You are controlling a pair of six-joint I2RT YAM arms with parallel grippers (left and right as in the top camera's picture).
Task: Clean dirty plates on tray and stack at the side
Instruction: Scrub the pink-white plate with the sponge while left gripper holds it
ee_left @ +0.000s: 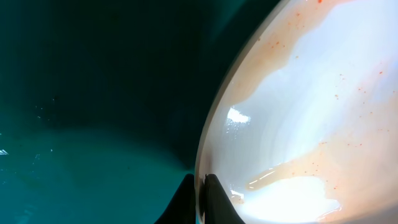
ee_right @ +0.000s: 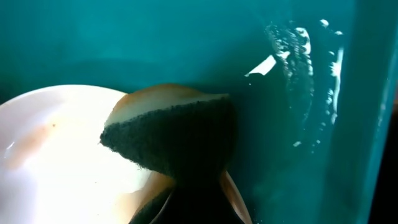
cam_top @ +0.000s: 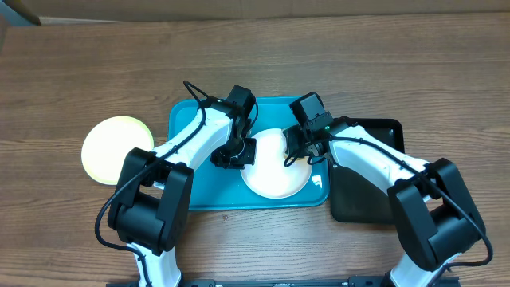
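Note:
One white plate (cam_top: 275, 171) with orange-brown smears lies on the turquoise tray (cam_top: 191, 190). My left gripper (cam_top: 237, 153) is shut on its left rim; the left wrist view shows the fingers (ee_left: 200, 194) pinching the rim of the smeared plate (ee_left: 311, 112). My right gripper (cam_top: 300, 153) is shut on a dark sponge (ee_right: 174, 137) with a yellowish back, which is pressed on the plate's (ee_right: 43, 162) right edge. The gripper's fingers (ee_right: 193, 196) are mostly hidden behind the sponge. The pale yellow-green plate (cam_top: 117, 149) lies on the table left of the tray. A second white plate does not show.
A smaller black tray (cam_top: 366, 179) sits right of the turquoise tray, under my right arm. The tray floor (ee_right: 298, 93) shows wet streaks near its right rim. Wooden table surrounds everything.

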